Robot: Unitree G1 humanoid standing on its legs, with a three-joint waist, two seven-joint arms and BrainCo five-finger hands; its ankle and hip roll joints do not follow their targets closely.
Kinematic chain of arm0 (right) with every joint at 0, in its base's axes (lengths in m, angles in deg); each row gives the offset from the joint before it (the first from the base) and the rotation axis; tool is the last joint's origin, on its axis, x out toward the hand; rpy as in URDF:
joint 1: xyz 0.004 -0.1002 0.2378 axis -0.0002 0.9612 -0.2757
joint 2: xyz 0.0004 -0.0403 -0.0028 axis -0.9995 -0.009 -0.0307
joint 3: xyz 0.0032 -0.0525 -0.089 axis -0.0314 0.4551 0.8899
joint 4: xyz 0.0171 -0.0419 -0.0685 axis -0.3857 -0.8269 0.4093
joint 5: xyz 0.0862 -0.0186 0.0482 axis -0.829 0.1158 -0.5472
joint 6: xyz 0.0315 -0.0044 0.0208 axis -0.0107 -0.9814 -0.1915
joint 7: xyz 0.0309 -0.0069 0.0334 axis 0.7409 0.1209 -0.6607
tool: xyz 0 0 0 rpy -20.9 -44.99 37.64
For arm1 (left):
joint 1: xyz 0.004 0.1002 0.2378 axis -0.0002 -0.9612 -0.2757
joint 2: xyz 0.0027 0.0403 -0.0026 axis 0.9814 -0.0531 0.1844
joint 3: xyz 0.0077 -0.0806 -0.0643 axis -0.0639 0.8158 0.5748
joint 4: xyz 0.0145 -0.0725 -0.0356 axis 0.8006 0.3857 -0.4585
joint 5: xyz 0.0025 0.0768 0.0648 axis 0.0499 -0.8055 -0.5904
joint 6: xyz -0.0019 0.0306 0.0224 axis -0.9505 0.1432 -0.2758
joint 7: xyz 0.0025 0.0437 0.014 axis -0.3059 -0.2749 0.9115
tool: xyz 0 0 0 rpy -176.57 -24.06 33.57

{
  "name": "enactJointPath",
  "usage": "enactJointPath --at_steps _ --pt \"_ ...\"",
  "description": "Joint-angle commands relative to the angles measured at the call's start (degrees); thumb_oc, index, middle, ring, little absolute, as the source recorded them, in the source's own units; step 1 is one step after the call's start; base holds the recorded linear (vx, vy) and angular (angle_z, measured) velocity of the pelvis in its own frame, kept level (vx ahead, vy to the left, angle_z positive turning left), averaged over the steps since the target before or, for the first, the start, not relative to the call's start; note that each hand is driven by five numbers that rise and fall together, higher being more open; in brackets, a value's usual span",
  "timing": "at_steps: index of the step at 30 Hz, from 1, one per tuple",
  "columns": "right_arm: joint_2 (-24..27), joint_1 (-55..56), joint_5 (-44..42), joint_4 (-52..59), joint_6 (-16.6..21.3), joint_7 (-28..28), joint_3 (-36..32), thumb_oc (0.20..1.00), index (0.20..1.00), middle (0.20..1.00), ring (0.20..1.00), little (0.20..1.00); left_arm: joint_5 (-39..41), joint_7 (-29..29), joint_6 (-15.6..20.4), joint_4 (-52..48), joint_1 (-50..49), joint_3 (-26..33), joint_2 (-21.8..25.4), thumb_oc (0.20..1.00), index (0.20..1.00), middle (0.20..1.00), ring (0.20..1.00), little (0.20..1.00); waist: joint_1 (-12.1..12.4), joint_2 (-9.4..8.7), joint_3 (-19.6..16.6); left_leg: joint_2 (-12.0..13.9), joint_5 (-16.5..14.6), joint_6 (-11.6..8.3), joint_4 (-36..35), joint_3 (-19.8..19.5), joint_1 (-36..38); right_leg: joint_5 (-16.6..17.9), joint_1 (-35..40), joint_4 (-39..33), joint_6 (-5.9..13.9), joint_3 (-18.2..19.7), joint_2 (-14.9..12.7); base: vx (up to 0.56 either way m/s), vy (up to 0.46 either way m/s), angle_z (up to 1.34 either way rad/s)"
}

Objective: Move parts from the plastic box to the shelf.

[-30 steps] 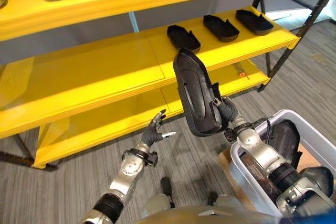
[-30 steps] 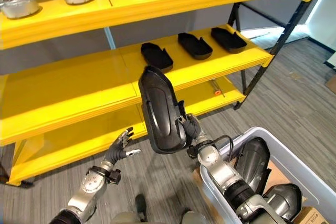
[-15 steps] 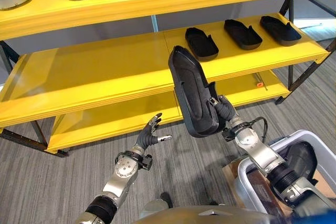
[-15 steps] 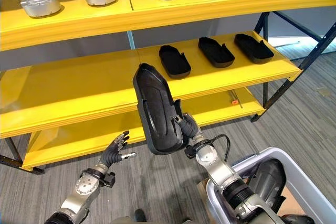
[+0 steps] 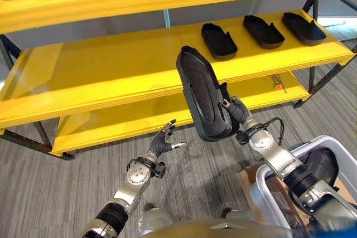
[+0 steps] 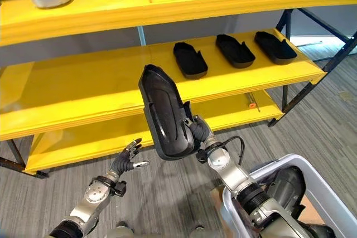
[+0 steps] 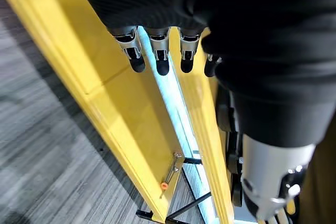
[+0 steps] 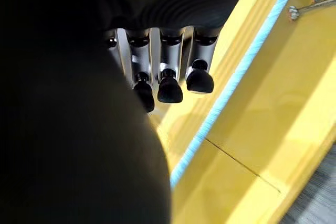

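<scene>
The left hand hangs low before the yellow shelf, fingers straight and spread, holding nothing. Right of it, the right hand has its fingers curled round the lower end of a long black moulded part, held upright in front of the middle shelf board. Three like black parts lie on that board's right half. At far right stands the grey plastic box, another dark part inside.

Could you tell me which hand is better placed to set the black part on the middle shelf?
The right hand: it already grips the black part before the middle shelf; the left hand hangs open below.
</scene>
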Motion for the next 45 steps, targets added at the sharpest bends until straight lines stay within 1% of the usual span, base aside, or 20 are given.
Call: enactJointPath --at_steps 1,3,7,10,12,14,17,18,19,21,23,25,26,33,34,37,39,40,41,45 --pt "-1.53 -2.23 -0.91 4.35 4.49 0.54 -2.22 0.200 0.200 0.200 0.200 0.200 0.48 -1.07 4.18 -3.19 -0.53 0.90 2.44 1.000 1.000 1.000 1.000 1.000 2.58 0.89 -2.47 3.84 1.94 -2.80 -3.92 -0.57 1.79 -2.25 -5.69 6.81 -2.78 0.08 3.30 0.14 0.375 0.17" --pt "-1.48 -1.48 -1.91 3.09 5.26 0.79 -3.25 0.200 0.200 0.200 0.200 0.200 -0.01 -0.10 4.16 -2.39 0.27 0.83 2.97 1.000 1.000 1.000 1.000 1.000 2.50 1.31 -2.67 0.41 -1.87 -1.01 -4.83 -0.20 2.92 -2.51 -5.66 8.05 -2.11 -0.44 2.92 0.16 0.401 0.33" --pt "-2.26 0.11 0.06 2.33 6.81 1.31 -4.55 0.200 0.200 0.200 0.200 0.200 -1.42 0.11 4.67 -2.34 0.95 1.09 4.76 1.000 1.000 1.000 1.000 1.000 3.68 1.63 -2.54 -5.15 -5.28 1.99 -4.45 -2.92 3.04 -2.01 -5.50 9.35 -0.33 0.27 2.96 0.18 0.390 0.45" --pt "-3.71 -0.74 1.28 2.62 6.04 2.20 -3.74 0.200 0.200 0.200 0.200 0.200 -1.66 -0.17 5.21 -2.14 1.49 1.31 5.91 1.000 1.000 1.000 1.000 1.000 5.02 2.38 -2.20 -8.13 -4.37 4.45 -7.58 -4.16 3.60 -0.64 -7.12 12.48 0.62 -0.32 2.57 0.11 0.422 0.21" --pt "-4.18 -0.92 1.61 3.03 5.53 2.60 -3.50 0.200 0.200 0.200 0.200 0.200 -1.29 -0.22 5.54 -2.19 1.44 1.56 6.18 1.000 1.000 1.000 1.000 1.000 5.56 2.47 -2.14 -9.22 -4.27 4.99 -8.82 -4.49 3.82 0.04 -7.68 13.75 1.14 -0.54 2.14 0.08 0.314 0.03" --pt "-5.38 -1.78 1.89 3.69 3.81 3.52 -2.89 0.200 0.200 0.200 0.200 0.200 -0.69 -0.93 6.13 -2.92 0.96 2.03 6.53 1.000 1.000 1.000 1.000 1.000 7.02 2.21 -1.79 -12.29 -5.30 5.97 -11.18 -5.56 5.04 1.72 -9.08 19.28 3.22 -0.96 -0.59 0.13 0.375 0.02" --pt "-6.30 -2.16 2.34 3.93 3.10 3.99 -2.72 0.200 0.200 0.200 0.200 0.200 0.15 -0.50 6.63 -3.33 0.35 2.79 6.31 1.000 1.000 1.000 1.000 1.000 7.87 2.12 -1.50 -13.68 -5.77 6.95 -12.16 -5.31 5.29 3.44 -11.01 22.84 4.07 -1.34 -2.33 0.03 0.197 -0.11" --pt "-6.31 -2.25 2.16 4.53 2.56 4.36 -2.90 0.200 0.200 0.200 0.200 0.200 0.11 -0.14 6.33 -3.92 0.44 3.00 6.39 1.000 1.000 1.000 1.000 1.000 7.47 1.76 -1.15 -14.45 -5.89 7.11 -12.86 -5.38 5.13 3.40 -11.86 21.84 4.16 -0.07 -0.10 -0.01 0.194 -0.27" --pt "-6.03 -2.28 1.72 4.92 2.26 4.81 -2.87 0.200 0.200 0.200 0.200 0.200 0.41 0.33 5.86 -4.06 0.86 3.04 6.28 1.000 1.000 1.000 1.000 1.000 6.86 1.79 -0.94 -13.99 -5.11 7.18 -12.93 -4.84 4.35 4.33 -12.19 18.72 3.16 0.12 2.96 -0.01 0.083 -0.23" --pt "-5.49 -2.16 1.34 5.17 2.22 5.25 -2.97 0.200 0.200 0.200 0.200 0.200 0.65 0.44 4.92 -3.72 2.07 2.48 5.39 1.000 1.000 1.000 1.000 1.000 5.70 0.88 -0.55 -14.15 -5.14 6.59 -13.24 -4.85 4.39 4.28 -11.79 12.66 2.80 1.11 6.70 0.04 0.011 0.22" --pt "-5.18 -2.41 1.09 4.65 2.62 4.85 -3.33 0.200 0.200 0.200 0.200 0.200 0.83 -0.05 4.65 -2.88 2.90 1.93 4.29 1.000 1.000 1.000 1.000 1.000 5.30 0.33 -0.27 -14.00 -5.08 6.08 -13.24 -4.48 4.38 5.31 -11.50 7.96 2.70 0.93 7.55 0.06 0.000 0.34" --pt "-5.11 -2.85 0.92 3.40 3.57 4.58 -3.73 0.200 0.200 0.200 0.200 0.200 0.64 0.10 4.66 -1.61 3.62 1.77 3.22 1.000 1.000 1.000 1.000 1.000 5.13 -0.06 -0.01 -13.87 -5.13 5.67 -13.24 -3.95 4.51 7.31 -11.58 3.73 3.18 0.63 7.15 0.08 -0.047 0.10" --pt "-5.01 -2.74 0.86 2.40 4.57 4.25 -4.66 0.200 0.200 0.200 0.200 0.200 -0.09 0.72 4.79 -0.70 3.69 1.48 2.57 1.000 1.000 1.000 1.000 1.000 4.59 -0.63 0.32 -13.97 -5.93 5.60 -13.24 -3.52 5.33 11.24 -12.20 -0.66 4.45 1.63 5.46 0.11 -0.084 -0.03" --pt "-5.13 -0.78 1.20 1.83 5.56 5.72 -6.54 0.200 0.200 0.200 0.200 0.200 -0.67 2.85 4.92 -1.07 3.11 0.85 3.00 1.000 1.000 1.000 1.000 1.000 3.51 -1.64 1.03 -14.20 -8.42 5.92 -13.24 -3.69 7.46 18.32 -14.78 -3.58 7.29 5.09 1.54 0.11 -0.097 0.17" --pt "-5.03 -0.12 0.93 1.90 5.39 5.88 -7.15 0.200 0.200 0.200 0.200 0.200 -1.01 3.18 4.66 -1.23 3.06 0.58 3.18 1.000 1.000 1.000 1.000 1.000 3.06 -1.69 0.96 -13.96 -9.57 5.71 -13.24 -3.93 8.42 18.46 -15.20 -3.76 8.23 6.30 1.11 0.23 -0.182 0.10" --pt "-4.24 1.52 1.41 2.71 5.34 5.62 -8.40 0.200 0.200 0.200 0.200 0.200 -1.28 3.54 3.86 -1.77 2.64 0.43 3.56 1.000 1.000 1.000 1.000 1.000 2.56 -1.57 0.86 -13.66 -9.59 5.60 -13.05 -3.72 9.16 17.00 -14.13 -3.78 8.01 7.01 1.65 0.22 -0.219 0.37" --pt "-4.00 1.94 1.55 2.75 5.41 5.64 -8.55 0.200 0.200 0.200 0.200 0.200 -1.04 3.29 3.61 -2.14 2.29 0.49 3.76 1.000 1.000 1.000 1.000 1.000 2.75 -1.78 0.84 -13.16 -8.88 5.44 -12.19 -2.41 8.74 15.83 -13.42 -4.06 6.73 5.52 2.46 0.13 -0.202 0.29" --pt "-3.65 2.09 0.95 2.33 5.36 5.56 -8.60 0.200 0.200 0.200 0.200 0.200 -0.56 3.24 3.57 -2.46 1.61 0.67 3.66 1.000 1.000 1.000 1.000 1.000 2.90 -1.45 0.36 -12.59 -9.91 4.85 -11.50 -2.53 9.28 13.11 -11.71 -3.79 6.68 5.03 3.44 0.18 -0.185 0.02" --pt "-3.57 2.04 0.79 2.18 5.34 5.51 -8.57 0.200 0.200 0.200 0.200 0.200 -0.41 3.16 3.48 -2.66 1.39 0.71 3.58 1.000 1.000 1.000 1.000 1.000 2.94 -1.42 0.25 -12.41 -9.92 4.74 -11.28 -2.38 9.27 12.50 -11.35 -3.70 6.34 4.78 3.65 0.29 -0.211 0.10" --pt "-3.52 1.46 0.88 0.94 5.16 5.09 -8.09 0.200 0.200 0.200 0.200 0.200 -1.55 2.63 3.28 -2.95 0.00 0.68 2.99 1.000 1.000 1.000 1.000 1.000 3.19 -1.80 -0.91 -11.26 -10.61 4.08 -9.29 -1.67 9.10 8.80 -7.97 -4.08 3.42 3.87 5.86 0.22 -0.221 0.05"
